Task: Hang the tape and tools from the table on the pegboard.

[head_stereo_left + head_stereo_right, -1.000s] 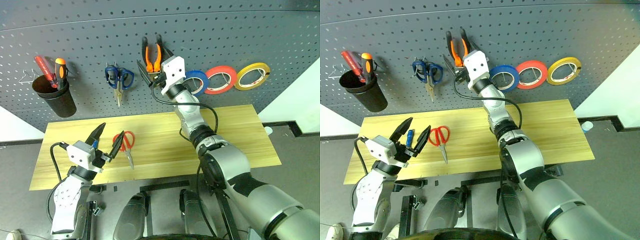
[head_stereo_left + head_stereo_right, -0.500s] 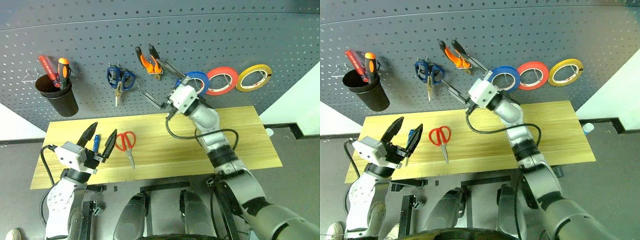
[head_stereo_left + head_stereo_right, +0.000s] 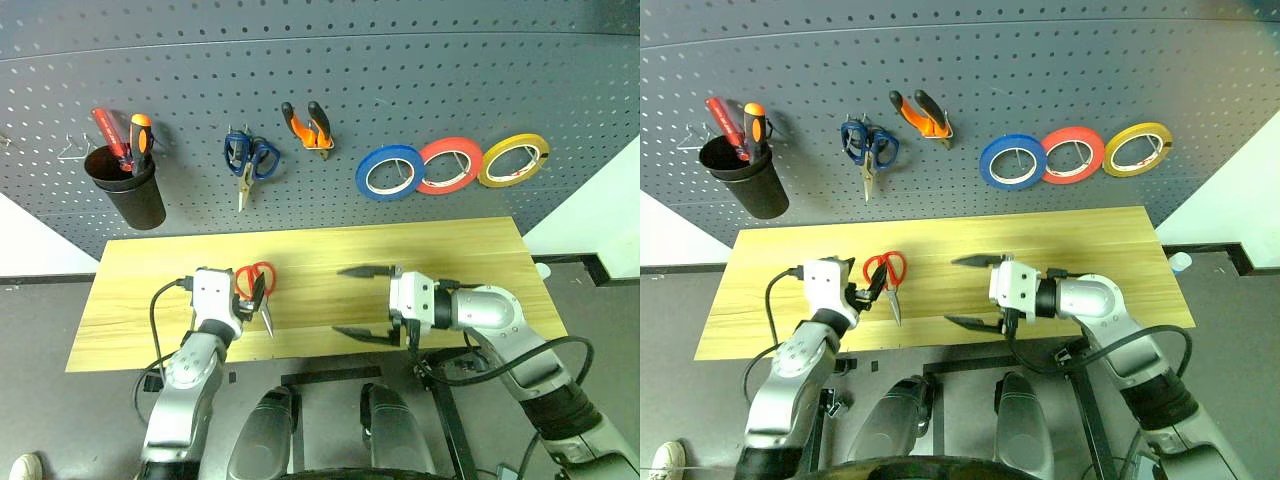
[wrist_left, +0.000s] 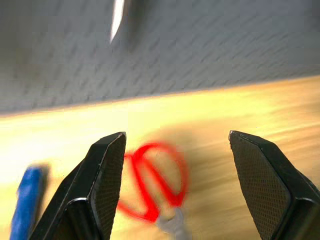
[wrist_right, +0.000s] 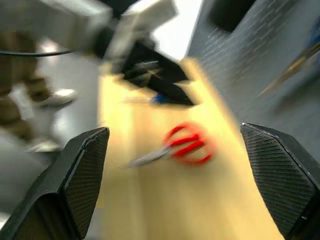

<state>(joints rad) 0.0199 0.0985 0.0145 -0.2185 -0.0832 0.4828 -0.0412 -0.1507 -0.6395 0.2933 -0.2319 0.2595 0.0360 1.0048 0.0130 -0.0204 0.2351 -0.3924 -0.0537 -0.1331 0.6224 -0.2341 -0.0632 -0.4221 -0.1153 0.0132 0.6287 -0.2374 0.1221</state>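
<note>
The large dark grey perforated pegboard point(image 3: 420, 90) is carrying three rolls of tape in a row: the blue ring-shaped roll point(image 3: 390, 172), a red roll point(image 3: 449, 165) overlapping its edge, and a yellow roll point(image 3: 513, 160) beside that. One pair of orange-and-black-handled pliers point(image 3: 307, 125) is hanging from a hook, handles up, and one pair of blue-handled scissors point(image 3: 248, 160) is hanging just beside it. A black cup point(image 3: 127, 186) on the board is holding two larger screwdrivers, one red point(image 3: 106, 129) and one orange-and-black point(image 3: 139, 132).

The long table of light yellowish wood point(image 3: 470, 255) is bearing two things: one pair of red-handled scissors with steel blades point(image 3: 258, 290), lying flat with the blades pointing toward the near edge, and one small slim blue-handled screwdriver point(image 4: 27, 197), lying just beside the scissors.

The left tool point(image 3: 240, 297) is hovering low over the table with its two black fingers point(image 4: 107, 172) standing apart, one finger just beside the red handles, gripping nothing. The right tool point(image 3: 362, 302) is pointing across the table toward the scissors, its two fingers point(image 5: 82, 175) spread wide and empty, well apart from them.
</note>
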